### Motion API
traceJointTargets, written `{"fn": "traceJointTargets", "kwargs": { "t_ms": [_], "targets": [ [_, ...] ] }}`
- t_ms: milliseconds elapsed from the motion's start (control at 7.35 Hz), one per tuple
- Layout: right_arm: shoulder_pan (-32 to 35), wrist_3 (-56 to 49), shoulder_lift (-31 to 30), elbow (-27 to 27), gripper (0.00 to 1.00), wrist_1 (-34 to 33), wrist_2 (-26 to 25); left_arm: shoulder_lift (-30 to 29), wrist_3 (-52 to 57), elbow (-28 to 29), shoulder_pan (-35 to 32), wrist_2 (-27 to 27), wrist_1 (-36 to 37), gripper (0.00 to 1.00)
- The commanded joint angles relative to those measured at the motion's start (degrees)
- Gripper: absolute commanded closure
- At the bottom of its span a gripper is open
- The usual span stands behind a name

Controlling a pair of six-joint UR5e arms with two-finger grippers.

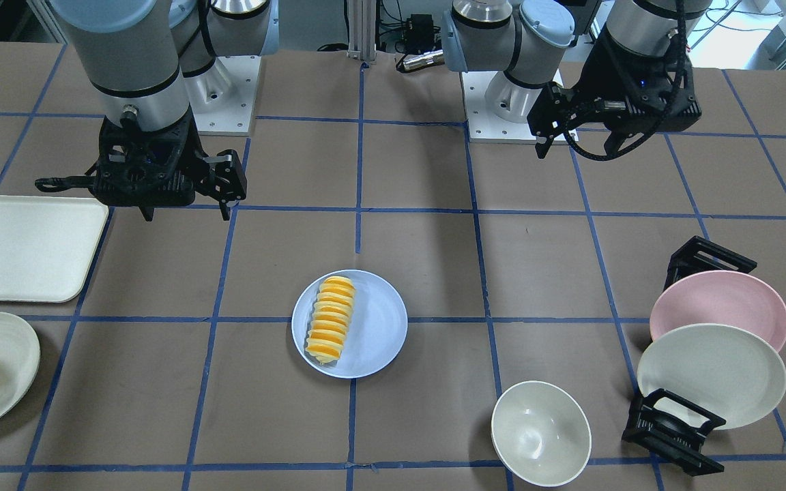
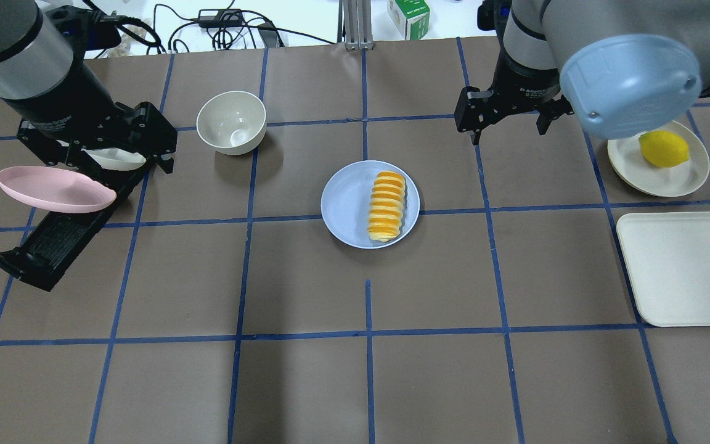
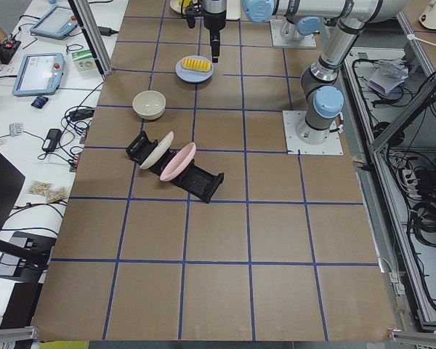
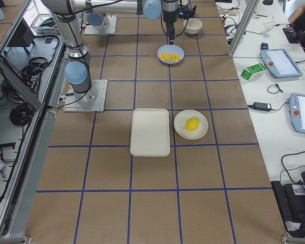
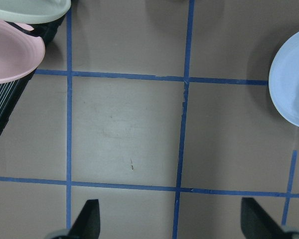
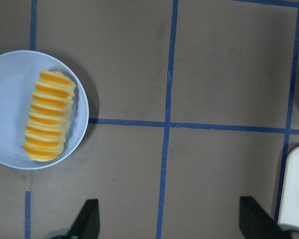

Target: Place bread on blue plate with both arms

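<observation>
The bread (image 2: 386, 206), a pale yellow loaf with orange-striped tops, lies on the right half of the blue plate (image 2: 346, 203) at the table's middle. Both also show in the front view, bread (image 1: 331, 318) on plate (image 1: 379, 327), and in the right wrist view, bread (image 6: 49, 115) on plate (image 6: 10, 99). My left gripper (image 2: 105, 159) is open and empty, raised above bare table right of the plate rack, well left of the plate. My right gripper (image 2: 508, 128) is open and empty, raised behind and to the right of the plate. The left wrist view shows only the plate's rim (image 5: 289, 79).
A cream bowl (image 2: 232, 122) stands back left. A black rack (image 2: 53, 246) holds a pink plate (image 2: 53, 188) and a cream plate to the left of my left gripper. At the right are a cream plate (image 2: 681, 179) with a lemon (image 2: 663, 148) and a cream tray (image 2: 688, 268).
</observation>
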Motion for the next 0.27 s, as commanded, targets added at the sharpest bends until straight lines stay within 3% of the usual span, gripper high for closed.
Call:
{"fn": "traceJointTargets", "kwargs": {
  "t_ms": [0, 136],
  "targets": [
    [-0.54, 0.01, -1.3, -0.85, 0.0, 5.71, 0.14, 0.15, 0.35, -0.14, -0.08, -0.31, 0.1, 0.0],
    [-1.32, -0.78, -1.3, -0.6, 0.0, 3.62, 0.05, 0.15, 0.27, -0.05, -0.08, -0.31, 0.1, 0.0]
  ]
}}
